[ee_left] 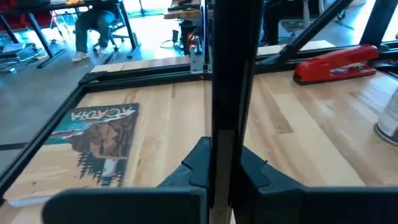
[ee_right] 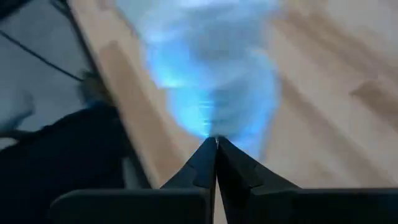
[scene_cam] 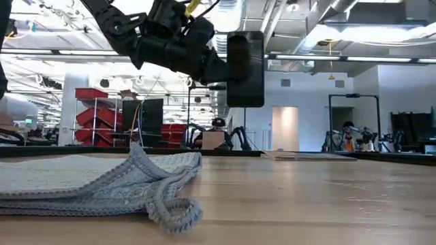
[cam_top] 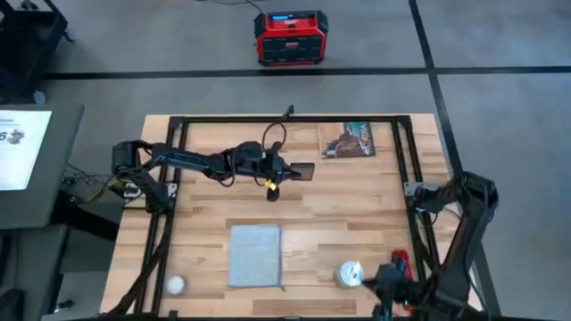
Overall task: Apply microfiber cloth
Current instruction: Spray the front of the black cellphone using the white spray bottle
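Microfiber cloth [cam_top: 255,255], pale grey-blue soft rectangle, lies flat near the table's front edge, one corner rumpled: light, limp, best pinched at that raised corner; my left gripper [cam_top: 290,170] clenches a black phone [cam_top: 302,170] aloft, right gripper [ee_right: 216,144] closed, empty.

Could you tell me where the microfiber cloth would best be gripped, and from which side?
Probably the microfiber cloth at its curled-up corner, pinched from above: the low view shows that corner lifted and folded, while the rest lies flat on the table.
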`<state>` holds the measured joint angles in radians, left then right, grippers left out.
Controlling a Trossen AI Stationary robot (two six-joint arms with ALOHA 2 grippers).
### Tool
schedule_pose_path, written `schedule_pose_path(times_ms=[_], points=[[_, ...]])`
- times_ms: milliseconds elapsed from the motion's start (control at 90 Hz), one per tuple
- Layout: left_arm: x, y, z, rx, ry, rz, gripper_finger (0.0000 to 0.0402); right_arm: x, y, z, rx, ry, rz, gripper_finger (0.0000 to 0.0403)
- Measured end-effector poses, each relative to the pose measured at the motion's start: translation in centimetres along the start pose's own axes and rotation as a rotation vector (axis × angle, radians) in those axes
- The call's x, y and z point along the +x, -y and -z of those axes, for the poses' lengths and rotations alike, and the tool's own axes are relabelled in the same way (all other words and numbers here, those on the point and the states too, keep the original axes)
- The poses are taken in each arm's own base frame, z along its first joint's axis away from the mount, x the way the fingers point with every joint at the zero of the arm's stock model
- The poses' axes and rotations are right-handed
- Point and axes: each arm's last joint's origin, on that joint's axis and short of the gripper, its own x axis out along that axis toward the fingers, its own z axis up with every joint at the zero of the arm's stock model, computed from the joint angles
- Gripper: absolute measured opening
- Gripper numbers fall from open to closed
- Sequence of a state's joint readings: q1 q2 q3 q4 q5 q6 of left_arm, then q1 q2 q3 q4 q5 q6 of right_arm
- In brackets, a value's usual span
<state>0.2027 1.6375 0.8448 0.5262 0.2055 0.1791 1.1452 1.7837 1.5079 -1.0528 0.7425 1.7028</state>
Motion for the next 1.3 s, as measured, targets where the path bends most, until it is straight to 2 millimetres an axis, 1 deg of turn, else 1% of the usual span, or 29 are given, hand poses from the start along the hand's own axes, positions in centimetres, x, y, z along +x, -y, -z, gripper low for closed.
schedule_pose_path(times_ms=[100, 189, 367, 489, 589, 867, 1067, 1300], points=[[0.1, 0.5, -0.1, 0.004, 0.003, 0.015, 0.0005, -0.1, -1.6, 0.6, 0.008, -0.012, -0.02, 0.0], [0.2, 1.1, -0.3, 0.003, 0.01, 0.03, 0.0005, 0.3, -2.4, 1.2, 0.025, -0.034, -0.013, 0.0], [0.4, 2.4, -0.5, 0.001, 0.018, 0.066, 0.0005, 2.3, -2.3, 3.2, 0.077, -0.087, 0.081, 0.0], [0.5, 3.5, -0.7, 0.002, 0.017, 0.072, 0.0005, 3.1, -1.8, 3.8, 0.088, -0.069, 0.148, 0.0], [0.6, 4.3, -0.8, 0.006, 0.017, 0.075, 0.0005, 3.1, -1.4, 3.8, 0.079, -0.05, 0.189, 0.0], [0.7, 5.8, -1.0, 0.008, 0.017, 0.083, 0.0005, 3.9, -1.0, 2.4, 0.012, 0.013, 0.231, 0.0], [0.7, 6.1, -1.1, 0.009, 0.017, 0.08, 0.0005, 4.7, -0.6, 1.4, -0.026, 0.039, 0.283, 0.0], [0.7, 6.1, -1.1, 0.008, 0.017, 0.08, 0.0005, 5.5, -0.1, 1.3, -0.047, 0.04, 0.314, 0.0]])
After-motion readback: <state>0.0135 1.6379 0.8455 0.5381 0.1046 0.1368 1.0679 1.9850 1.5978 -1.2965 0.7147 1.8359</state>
